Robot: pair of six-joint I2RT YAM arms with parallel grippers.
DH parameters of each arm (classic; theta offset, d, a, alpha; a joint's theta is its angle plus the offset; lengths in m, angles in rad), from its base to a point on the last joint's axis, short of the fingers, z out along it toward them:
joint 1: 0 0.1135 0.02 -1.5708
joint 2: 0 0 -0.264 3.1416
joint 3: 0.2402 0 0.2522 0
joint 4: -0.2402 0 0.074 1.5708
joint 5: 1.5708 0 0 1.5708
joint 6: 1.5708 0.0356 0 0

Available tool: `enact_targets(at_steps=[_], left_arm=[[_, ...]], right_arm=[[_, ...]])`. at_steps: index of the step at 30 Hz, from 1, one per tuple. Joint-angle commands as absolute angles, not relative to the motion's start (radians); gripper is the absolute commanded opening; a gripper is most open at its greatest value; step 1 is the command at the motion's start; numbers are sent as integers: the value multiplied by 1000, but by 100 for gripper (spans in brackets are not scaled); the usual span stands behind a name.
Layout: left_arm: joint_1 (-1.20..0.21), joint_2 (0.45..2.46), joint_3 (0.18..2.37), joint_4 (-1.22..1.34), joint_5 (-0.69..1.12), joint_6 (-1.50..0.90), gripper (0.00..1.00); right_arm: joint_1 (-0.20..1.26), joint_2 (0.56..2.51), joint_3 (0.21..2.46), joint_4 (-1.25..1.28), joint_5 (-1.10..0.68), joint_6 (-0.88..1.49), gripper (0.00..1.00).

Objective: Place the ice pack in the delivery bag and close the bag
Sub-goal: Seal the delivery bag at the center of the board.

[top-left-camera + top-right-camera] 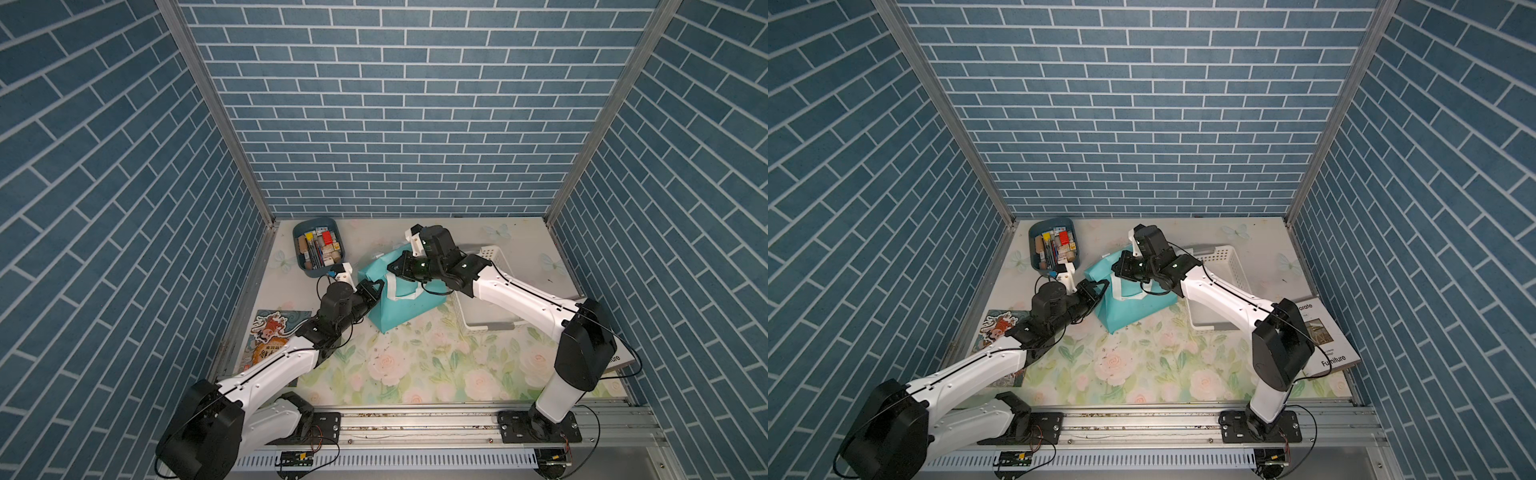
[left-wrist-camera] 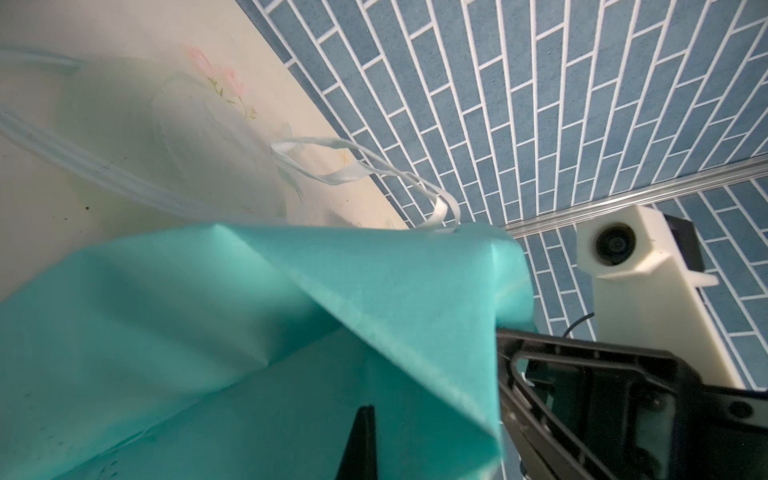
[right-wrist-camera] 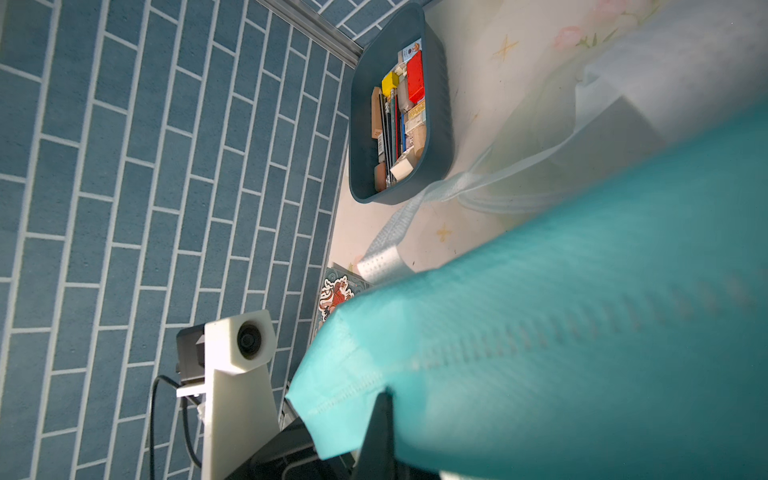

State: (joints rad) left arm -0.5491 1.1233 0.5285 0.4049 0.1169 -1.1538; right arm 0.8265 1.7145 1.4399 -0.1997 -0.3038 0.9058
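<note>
Left tool [image 1: 376, 291] and right tool [image 1: 394, 268] each pinch closed on the teal rim of the delivery bag [image 1: 399, 311]. It stands on the bench [image 1: 415, 374], between the dark-blue bin [image 1: 318, 272] and the white basket [image 1: 488, 327] — ice pack not clearly discernible.

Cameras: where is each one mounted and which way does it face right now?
Both top views: high over the front rail, looking down toward the back wall; left arm and right arm show, reaching the delivery bag.
Left wrist: on the left arm, facing the bag's fabric past the left gripper's finger; the right arm's camera shows.
Right wrist: on the right arm, facing the bag past the right gripper's finger, dark-blue bin beyond; left arm's camera shows.
Shared: the wrist views face each other across the bag.
</note>
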Motion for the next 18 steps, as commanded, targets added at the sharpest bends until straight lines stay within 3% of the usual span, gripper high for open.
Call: enact_targets(at_steps=[1,9,18], left_arm=[[-544,1125,575,506,129,-1151,7],[-543,1105,577,469,142,-1146,8],[-541,1010,550,349,127,-1129,29]], right_arm=[[839,1695,1420,-219,-296,849,0],[835,1727,1424,-251,-256,819,0],[834,1745,1429,-239,-250,816,0]])
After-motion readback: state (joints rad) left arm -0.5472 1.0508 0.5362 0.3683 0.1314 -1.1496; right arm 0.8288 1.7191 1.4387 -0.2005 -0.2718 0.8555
